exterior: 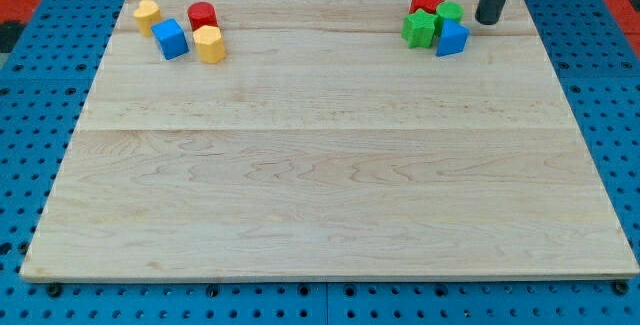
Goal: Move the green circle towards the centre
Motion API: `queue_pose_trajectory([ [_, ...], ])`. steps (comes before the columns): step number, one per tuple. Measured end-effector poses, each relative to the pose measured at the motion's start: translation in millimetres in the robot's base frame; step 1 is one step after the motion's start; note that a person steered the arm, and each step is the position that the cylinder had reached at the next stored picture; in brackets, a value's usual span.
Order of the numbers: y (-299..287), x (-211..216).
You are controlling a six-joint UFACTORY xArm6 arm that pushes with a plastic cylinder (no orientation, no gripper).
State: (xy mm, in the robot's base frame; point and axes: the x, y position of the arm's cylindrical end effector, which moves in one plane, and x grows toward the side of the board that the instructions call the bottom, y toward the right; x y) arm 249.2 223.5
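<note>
Green circle (449,12) sits at the tabletop's (320,195) top right, packed among neighbours, just left of my tip (487,21), which has no fingers to grasp, with the centre down-left.

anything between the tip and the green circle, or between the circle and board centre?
Nothing visible between my tip and the green circle. Towards the centre, the blue block and the green star sit against it on that side.
</note>
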Motion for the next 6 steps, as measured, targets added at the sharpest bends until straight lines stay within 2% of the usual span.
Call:
queue_pose_trajectory([
  [2,-114,28],
  [3,-130,39],
  [4,-120,12],
  [5,-141,-20],
  [6,-168,-11],
])
